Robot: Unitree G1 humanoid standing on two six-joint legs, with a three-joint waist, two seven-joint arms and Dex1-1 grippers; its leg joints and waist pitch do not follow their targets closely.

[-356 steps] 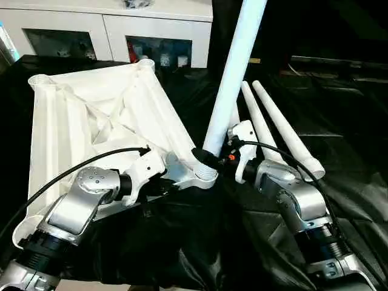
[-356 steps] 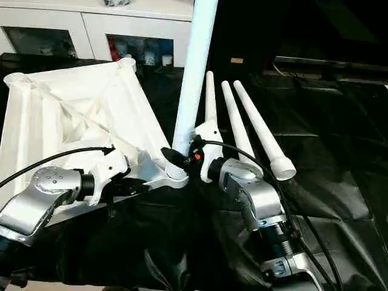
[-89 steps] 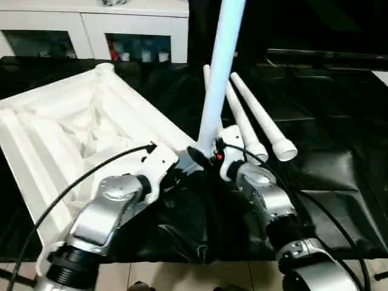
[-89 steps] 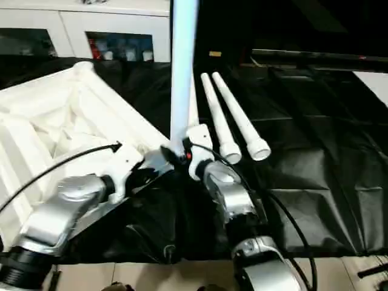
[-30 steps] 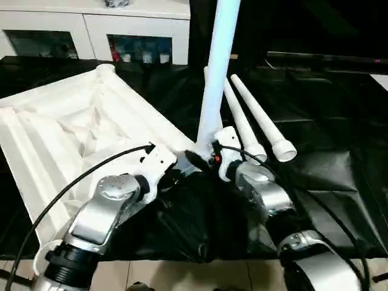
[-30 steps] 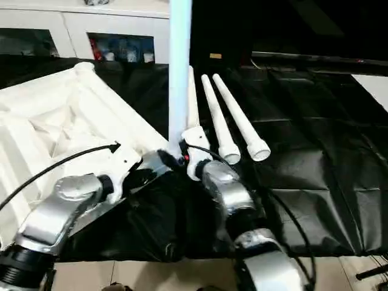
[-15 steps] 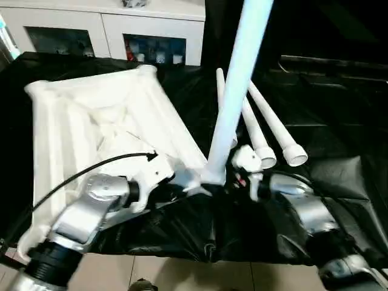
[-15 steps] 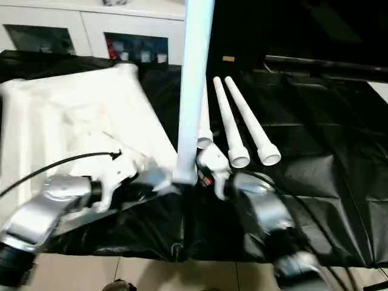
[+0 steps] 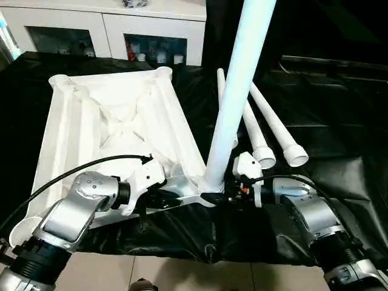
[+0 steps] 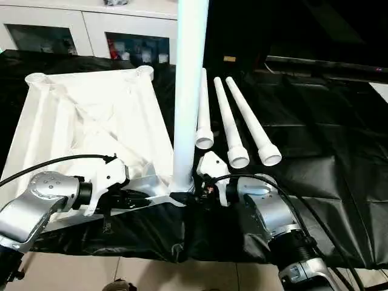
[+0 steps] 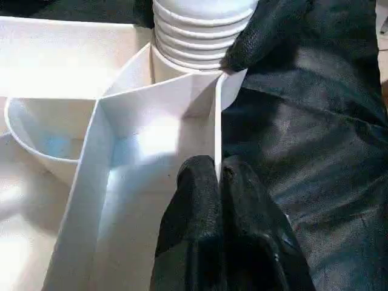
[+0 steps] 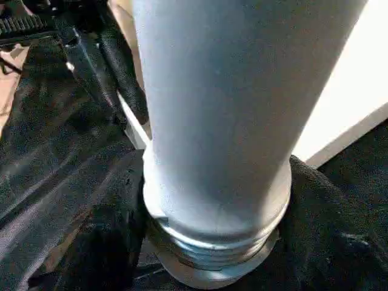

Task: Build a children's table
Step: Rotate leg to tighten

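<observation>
Tabletop [image 9: 115, 127] lies underside-up on the black-draped surface [image 9: 339, 151], one leg [image 9: 233, 109] upright in its near-right socket. Left pincer [image 11: 219, 177] is pinched tight on a rim rib; right pincer [image 9: 225, 196] straddles the leg's base, grip uncertain. Risk: a half-seated leg cross-threads or tips.

left gripper [image 11: 219, 176] pinched, right gripper [image 10: 189, 197] spread

Surface [image 9: 339, 151] draped in black wrinkled sheet, glossy highlights on folds. White cabinet [image 9: 109, 24] at far edge, glass doors, small coloured items blurred behind glass [image 9: 154, 51]. Dark backdrop [image 10: 303, 27] right of cabinet. Light tiled floor [image 10: 79, 273] along near edge, grout lines visible. Bright even lighting.
</observation>
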